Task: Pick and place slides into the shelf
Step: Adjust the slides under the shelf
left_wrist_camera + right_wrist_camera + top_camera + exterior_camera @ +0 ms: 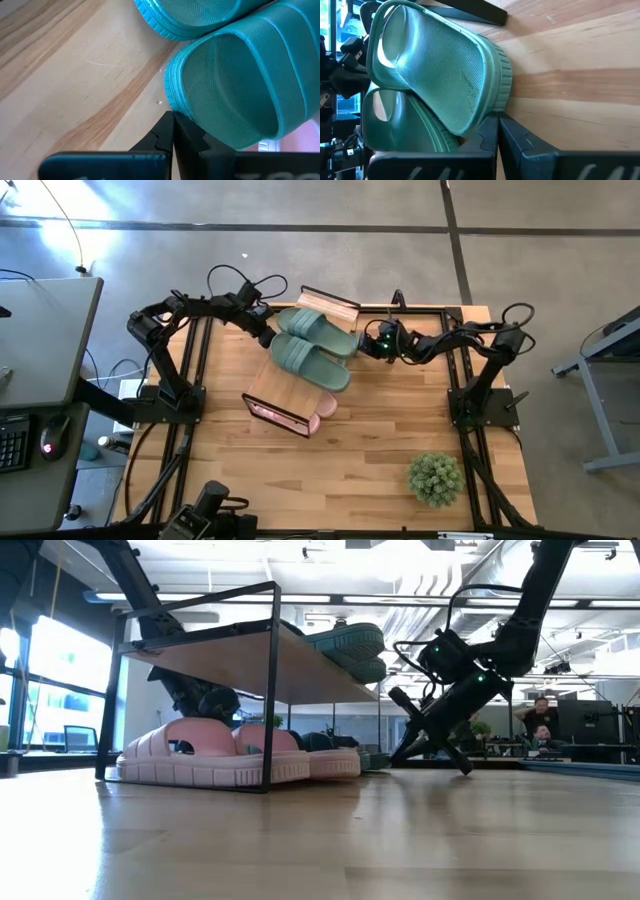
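Wooden tabletop [380,450] carries the low bamboo-topped wire shelf [282,385]; sage green rubber slides [312,346] lie atop it, pale pink slides [215,753] beneath, left gripper [268,333] and right gripper [366,343] both closed, empty, beside it.

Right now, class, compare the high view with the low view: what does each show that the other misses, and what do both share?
Only the high view shows the potted plant near the table's corner and both green slides side by side on the shelf's top.

Only the low view shows the pink slides fully, standing under the shelf's top, and people far behind.

Both show the shelf, the green slides on it, and the right gripper, shut, near them.
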